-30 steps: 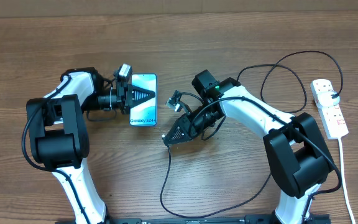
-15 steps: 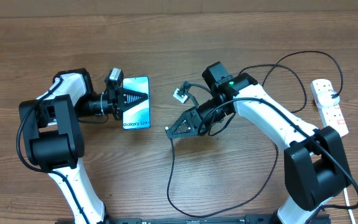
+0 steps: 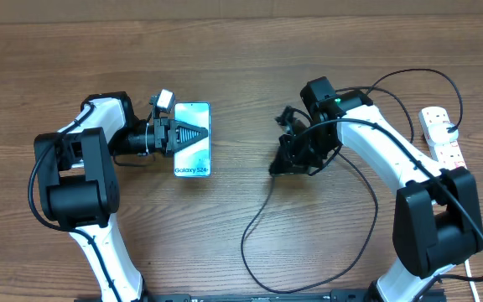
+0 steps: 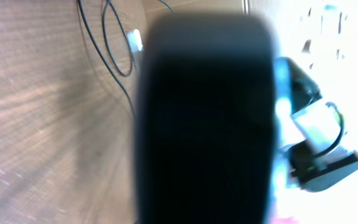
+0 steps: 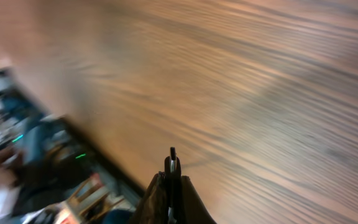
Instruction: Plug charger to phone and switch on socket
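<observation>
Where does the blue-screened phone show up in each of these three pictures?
Overhead: phone left of centre, gripped by the left hand.
Left wrist: probably the blurred dark slab filling the middle.
Right wrist: not in it.
Shared landmark: the wooden table.

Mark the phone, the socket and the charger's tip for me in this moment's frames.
phone (image 3: 193,158): overhead view, bare blue screen just above the Galaxy text.
socket (image 3: 453,159): overhead view, white body of the strip.
charger (image 5: 173,163): right wrist view, connector tip sticking up at the bottom edge.
</observation>
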You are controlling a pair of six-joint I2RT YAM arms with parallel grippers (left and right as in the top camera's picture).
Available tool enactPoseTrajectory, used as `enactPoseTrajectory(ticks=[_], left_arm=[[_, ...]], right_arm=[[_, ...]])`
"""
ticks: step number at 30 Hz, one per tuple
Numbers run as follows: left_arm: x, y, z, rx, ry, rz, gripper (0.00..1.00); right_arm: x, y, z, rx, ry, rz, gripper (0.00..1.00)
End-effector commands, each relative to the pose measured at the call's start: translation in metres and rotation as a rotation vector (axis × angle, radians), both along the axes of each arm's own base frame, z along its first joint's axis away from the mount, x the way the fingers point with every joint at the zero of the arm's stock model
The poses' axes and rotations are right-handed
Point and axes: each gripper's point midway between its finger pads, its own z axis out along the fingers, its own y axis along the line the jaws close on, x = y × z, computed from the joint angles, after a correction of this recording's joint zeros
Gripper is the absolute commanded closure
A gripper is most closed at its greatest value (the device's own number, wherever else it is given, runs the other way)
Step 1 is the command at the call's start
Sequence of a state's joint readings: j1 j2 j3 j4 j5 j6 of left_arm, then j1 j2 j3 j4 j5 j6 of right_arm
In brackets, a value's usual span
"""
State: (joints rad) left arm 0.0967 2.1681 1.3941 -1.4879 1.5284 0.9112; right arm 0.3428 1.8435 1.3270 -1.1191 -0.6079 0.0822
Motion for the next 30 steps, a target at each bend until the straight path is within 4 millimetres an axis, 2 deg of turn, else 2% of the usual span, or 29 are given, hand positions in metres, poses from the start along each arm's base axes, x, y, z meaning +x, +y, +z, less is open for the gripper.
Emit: enactPoseTrajectory(ticks=[1, 3, 5, 8, 10, 16, 23, 30], left_arm=[[0.005, 0.000, 0.004, 0.017, -0.114, -0.003, 0.96], [0.009, 0.002, -0.015, 0.099, -0.102, -0.038, 0.96], [0.016, 0.004, -0.046, 0.253, -0.020, -0.062, 0.95], [0.031, 0.022, -0.101, 0.589, 0.233, 0.022, 0.95], [0.034, 0.030, -0.120, 0.723, 0.357, 0.092, 0.95], [0.027, 0.019, -0.142, 0.917, 0.522, 0.172, 0.95], [0.016, 0.001, -0.164, 1.224, 0.412, 0.161, 0.96], [0.010, -0.006, -0.169, 1.350, 0.336, 0.141, 0.96]], right_arm=[[0.014, -0.043, -0.014, -0.283, -0.074, -0.060, 0.96], [0.018, -0.063, -0.019, -0.410, -0.090, -0.102, 0.96], [0.023, -0.075, -0.022, -0.483, -0.108, -0.134, 0.96], [0.028, -0.077, -0.022, -0.498, -0.122, -0.158, 0.96], [0.029, -0.078, -0.023, -0.502, -0.118, -0.189, 0.96], [0.032, -0.084, -0.039, -0.547, -0.078, -0.232, 0.96], [0.037, -0.095, -0.076, -0.565, 0.001, -0.252, 0.96], [0.049, -0.084, -0.085, -0.472, 0.002, -0.272, 0.96]])
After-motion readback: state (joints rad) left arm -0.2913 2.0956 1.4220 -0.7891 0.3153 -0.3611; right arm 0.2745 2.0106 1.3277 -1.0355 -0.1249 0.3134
